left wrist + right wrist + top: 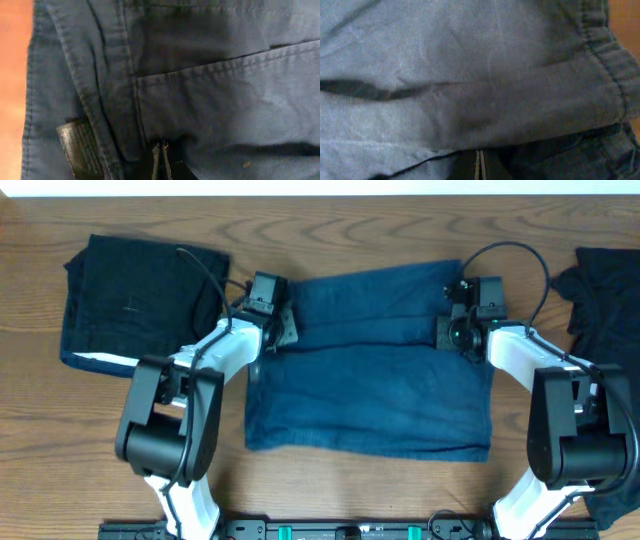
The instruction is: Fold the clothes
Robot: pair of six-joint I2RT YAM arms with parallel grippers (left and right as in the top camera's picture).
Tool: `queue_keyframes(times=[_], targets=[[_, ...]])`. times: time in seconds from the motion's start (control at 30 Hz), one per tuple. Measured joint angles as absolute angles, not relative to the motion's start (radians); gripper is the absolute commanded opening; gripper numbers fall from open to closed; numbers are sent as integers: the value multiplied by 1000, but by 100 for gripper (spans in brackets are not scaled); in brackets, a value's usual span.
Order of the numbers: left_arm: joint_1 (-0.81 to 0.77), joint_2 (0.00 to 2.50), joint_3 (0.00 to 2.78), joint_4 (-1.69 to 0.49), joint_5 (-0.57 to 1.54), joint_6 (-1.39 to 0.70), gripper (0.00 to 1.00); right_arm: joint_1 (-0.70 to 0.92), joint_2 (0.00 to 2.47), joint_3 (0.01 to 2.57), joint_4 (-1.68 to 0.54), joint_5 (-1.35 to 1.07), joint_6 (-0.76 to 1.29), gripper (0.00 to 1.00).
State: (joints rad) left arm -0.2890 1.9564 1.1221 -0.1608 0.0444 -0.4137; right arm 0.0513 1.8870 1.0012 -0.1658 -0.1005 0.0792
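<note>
The left claw [161, 156] is shut, its two fingers pressed together with only a hairline between them, tips down against the navy cloth [220, 100]. Whether a thin fold is nipped between them I cannot tell, as the tips sit in shadow at the frame's lower edge. Just left of the tips a black patch [80, 147] lies on the cloth, partly cut off. Ahead of the claw run a seam [100, 100] and a pocket edge [225, 67], and far to its left a strip of table [12, 75] shows.

The right claw [480, 167] is shut too, fingers together, tips at the cloth where a paler layer laps over a darker one. Whether it grips anything the view does not show. To its right runs the stitched hem [607, 47], with table beyond.

From above, the navy cloth lies spread between the two claws, the left claw on its left edge and the right on its right edge. Outside the left claw lies a black pile [135, 295], white-edged on its near side. Outside the right claw lies a black cloth [605, 280], cut off by the frame
</note>
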Motion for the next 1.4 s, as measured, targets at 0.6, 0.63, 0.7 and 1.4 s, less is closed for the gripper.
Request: queue_keyframes(times=[0.6, 0.63, 0.7, 1.4], targets=[[-289, 2022, 1249, -73, 45, -267, 7, -6, 1946, 1056, 51, -62, 86, 28], [-289, 1988, 1263, -127, 44, -260, 10, -9, 1935, 1069, 14, -62, 90, 33], [-289, 1893, 1291, -228, 45, -247, 15, -16, 1880, 1112, -110, -59, 88, 42], [-202, 1912, 1347, -590, 189, -226, 56, -242, 1536, 1076, -716, -30, 111, 95]])
